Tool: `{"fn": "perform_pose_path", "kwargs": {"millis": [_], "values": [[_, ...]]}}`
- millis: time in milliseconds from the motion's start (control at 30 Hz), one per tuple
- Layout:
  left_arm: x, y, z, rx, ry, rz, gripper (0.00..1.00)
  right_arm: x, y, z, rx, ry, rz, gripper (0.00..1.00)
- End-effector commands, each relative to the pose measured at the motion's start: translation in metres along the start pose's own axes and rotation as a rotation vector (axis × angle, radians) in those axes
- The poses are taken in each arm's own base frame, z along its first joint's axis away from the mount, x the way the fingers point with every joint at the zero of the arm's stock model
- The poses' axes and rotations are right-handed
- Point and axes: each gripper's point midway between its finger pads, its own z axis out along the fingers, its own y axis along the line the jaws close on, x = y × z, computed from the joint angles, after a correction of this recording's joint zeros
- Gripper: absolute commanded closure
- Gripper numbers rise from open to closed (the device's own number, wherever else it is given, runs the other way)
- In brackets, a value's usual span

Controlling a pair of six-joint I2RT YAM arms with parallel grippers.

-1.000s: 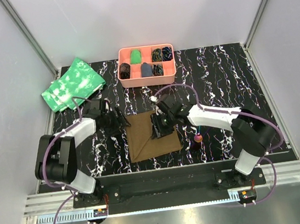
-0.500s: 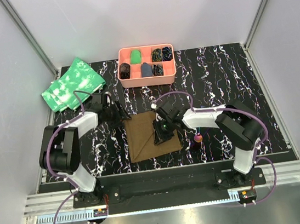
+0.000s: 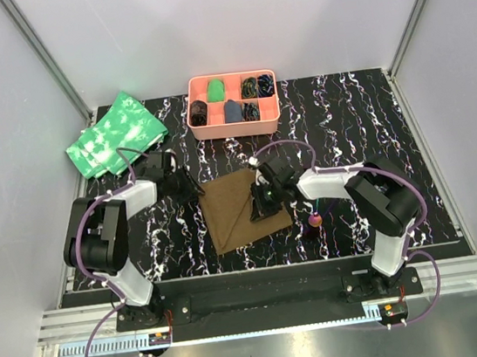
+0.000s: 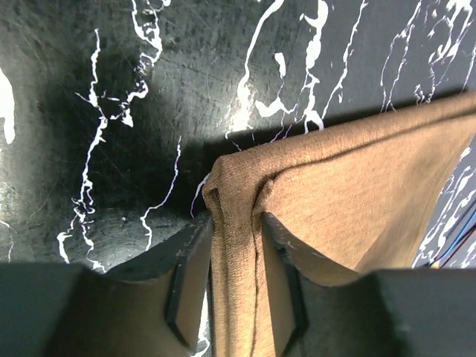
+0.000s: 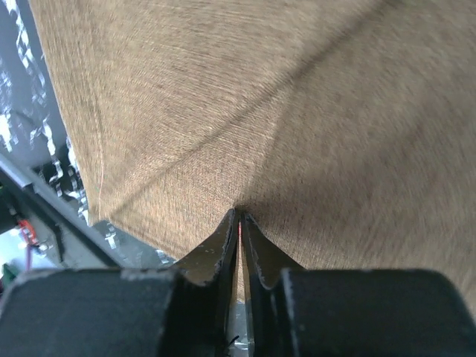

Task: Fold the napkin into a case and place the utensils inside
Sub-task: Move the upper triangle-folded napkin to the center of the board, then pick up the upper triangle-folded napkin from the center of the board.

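While the napkin (image 3: 241, 211) lies just on the near side of the pink tray (image 3: 236, 128), folding is in hand: left gripper (image 4: 236, 275) pinches its tray-side left corner, right gripper (image 5: 239, 223) nips a ridge farther from the tray, and next both likely must lift and fold evenly.

Matt woven cloth napkin (image 4: 357, 186), smooth marbled table (image 4: 111, 89)

From above, the right tool (image 3: 263, 205) hides one edge of the napkin (image 3: 231, 219), and the utensils (image 3: 314, 219) beside it are too small to sort out. What lies in the pink tray (image 3: 237, 127) is just as unclear.
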Motion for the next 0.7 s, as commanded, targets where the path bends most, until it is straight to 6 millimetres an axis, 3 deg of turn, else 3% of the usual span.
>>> {"fn": "perform_pose_path", "kwargs": {"millis": [0, 100, 267, 333, 433, 500, 667], "values": [[0.003, 0.003, -0.004, 0.011, -0.058, -0.025, 0.64, -0.006, -0.054, -0.011, 0.187, -0.011, -0.125, 0.87], [0.006, 0.000, -0.014, 0.035, -0.086, -0.038, 0.65, -0.016, -0.048, -0.020, 0.200, -0.005, -0.164, 0.85], [0.006, -0.016, -0.040, 0.106, -0.128, -0.045, 0.54, -0.031, -0.003, -0.043, 0.169, -0.054, -0.185, 0.65], [0.006, -0.017, -0.048, 0.108, -0.134, -0.048, 0.43, -0.028, 0.022, -0.045, 0.165, -0.058, -0.200, 0.59], [0.001, -0.019, -0.068, 0.098, -0.178, -0.063, 0.36, -0.014, 0.056, -0.041, 0.167, -0.039, -0.242, 0.46], [0.004, -0.012, -0.076, 0.067, -0.183, -0.102, 0.34, 0.003, 0.071, -0.035, 0.192, -0.004, -0.293, 0.39], [-0.004, -0.007, -0.104, 0.074, -0.249, -0.180, 0.34, 0.016, 0.089, -0.013, 0.232, 0.037, -0.370, 0.37]]}}
